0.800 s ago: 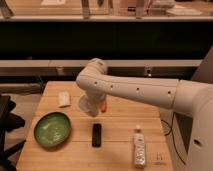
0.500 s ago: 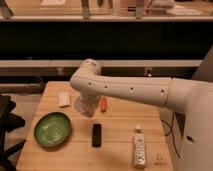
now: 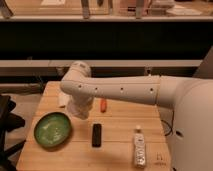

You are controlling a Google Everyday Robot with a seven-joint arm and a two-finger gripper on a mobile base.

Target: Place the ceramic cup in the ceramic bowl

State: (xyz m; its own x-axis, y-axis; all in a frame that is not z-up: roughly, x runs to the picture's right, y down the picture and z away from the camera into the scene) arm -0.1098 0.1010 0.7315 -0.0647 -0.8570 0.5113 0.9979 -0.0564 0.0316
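1. The ceramic bowl point(image 3: 52, 131) is sitting upright on the front-left part of the wooden table point(image 3: 120, 125). It is green, with a pale mottled inside.
2. The gripper point(image 3: 80, 113) is hanging just behind and to the right of the bowl's rim, pointing down at the tabletop. Its fingers are pressing fully together, and I cannot tell if anything is caught between them.
3. A white object point(image 3: 62, 100) is lying just left of the gripper, half hidden by the arm.
4. A small orange item point(image 3: 103, 105) is lying just right of the gripper.
5. A black remote point(image 3: 96, 135) is lying right of the bowl, apart from it.
6. A white bottle point(image 3: 139, 151) is lying front-right.
7. The white arm point(image 3: 125, 90) is reaching in from the right.
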